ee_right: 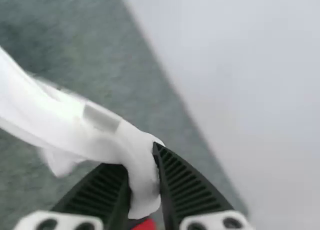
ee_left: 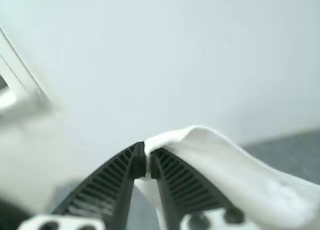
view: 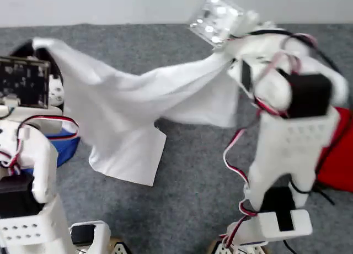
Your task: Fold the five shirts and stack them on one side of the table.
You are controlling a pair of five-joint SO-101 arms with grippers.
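Left tool [ee_left: 146, 159] and right tool [ee_right: 144, 166] pinch the white shirt [view: 127, 110] aloft.

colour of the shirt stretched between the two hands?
Plain white, no pattern: the shirt shows best in the high view.

A shirt [view: 127, 110] hung stretched between the left tool [ee_left: 145, 157] and the right tool [ee_right: 145, 162] above the table [view: 193, 182], its loose end drooping between the arms.

Left arm [view: 34, 174] and right arm [view: 295, 141] are white plastic with black servo blocks [view: 309, 94] and red, white and black cables [view: 49, 118]; fingers [ee_left: 112, 182] are ribbed black
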